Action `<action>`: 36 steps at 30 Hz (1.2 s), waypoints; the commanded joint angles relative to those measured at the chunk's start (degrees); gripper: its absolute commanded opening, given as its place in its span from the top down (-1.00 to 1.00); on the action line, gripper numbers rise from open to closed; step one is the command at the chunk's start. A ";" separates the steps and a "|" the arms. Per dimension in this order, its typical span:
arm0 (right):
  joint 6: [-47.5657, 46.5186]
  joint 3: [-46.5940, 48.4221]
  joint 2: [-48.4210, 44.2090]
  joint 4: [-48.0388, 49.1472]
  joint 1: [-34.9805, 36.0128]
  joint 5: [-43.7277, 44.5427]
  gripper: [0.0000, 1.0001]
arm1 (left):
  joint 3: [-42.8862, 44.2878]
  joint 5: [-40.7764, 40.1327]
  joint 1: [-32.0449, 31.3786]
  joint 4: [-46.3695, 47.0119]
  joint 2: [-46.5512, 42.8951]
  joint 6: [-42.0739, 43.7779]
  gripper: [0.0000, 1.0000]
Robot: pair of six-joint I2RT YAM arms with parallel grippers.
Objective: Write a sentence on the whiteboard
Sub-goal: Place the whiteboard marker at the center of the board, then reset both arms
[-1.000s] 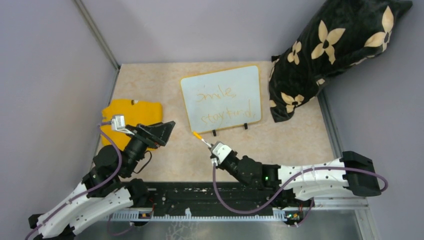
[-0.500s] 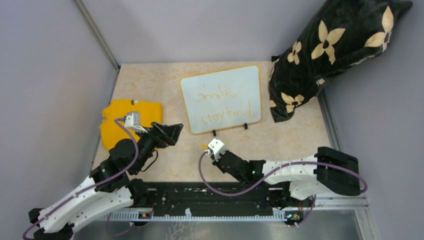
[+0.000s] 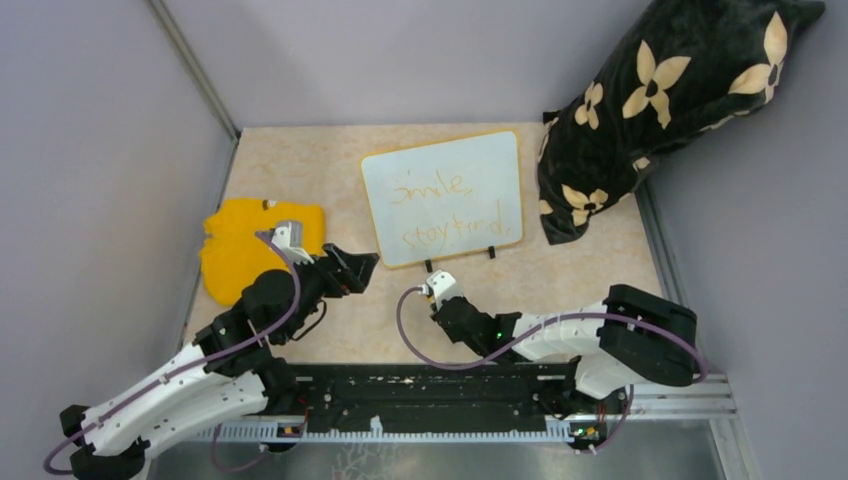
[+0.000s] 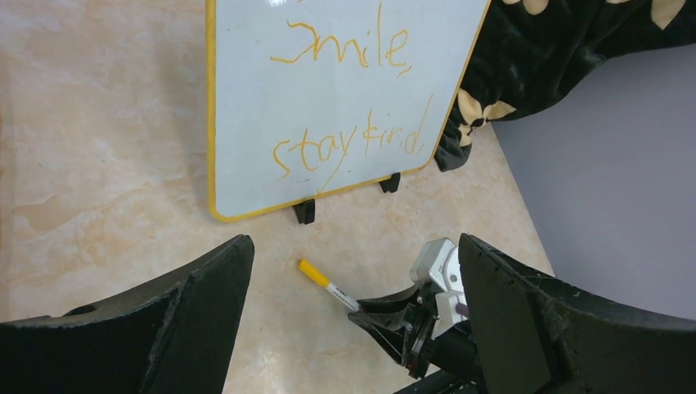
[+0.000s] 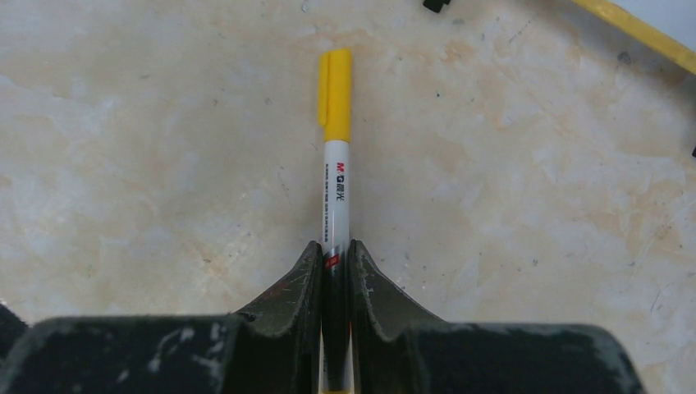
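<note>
The whiteboard (image 3: 440,195) lies at the back middle of the table, with its yellow rim and two black feet on the near edge. The sentence (image 3: 445,208) reads "smile, stay kind" in two orange lines and is clear in the left wrist view (image 4: 349,98). My right gripper (image 3: 428,296) is shut on a white marker (image 5: 335,164) with a yellow cap (image 4: 312,272). It holds the marker low over the table, just in front of the board's feet. My left gripper (image 3: 360,270) is open and empty, left of the marker.
A flat yellow cloth (image 3: 245,245) lies at the left, behind my left arm. A black pillow with cream flowers (image 3: 660,110) leans at the back right, just clear of the board's right edge. Grey walls close the table on the left, back and right.
My left gripper has moved right, toward the board's near left corner. My right arm has folded in leftward, and the marker now shows much less from above.
</note>
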 commanded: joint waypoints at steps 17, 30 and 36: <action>5.49 0.40 1.60 -2.93 -2.43 1.40 0.11 | 1.50 1.27 -0.46 -3.10 4.13 -2.18 -0.98; 4.55 6.80 -27.51 -13.61 -2.49 10.23 -0.86 | 5.62 -4.87 -0.48 -5.45 6.83 -2.61 -0.98; -0.21 6.81 -42.70 -8.86 -2.53 13.66 -0.97 | 7.43 -6.04 -0.43 -6.58 8.72 -5.22 -0.98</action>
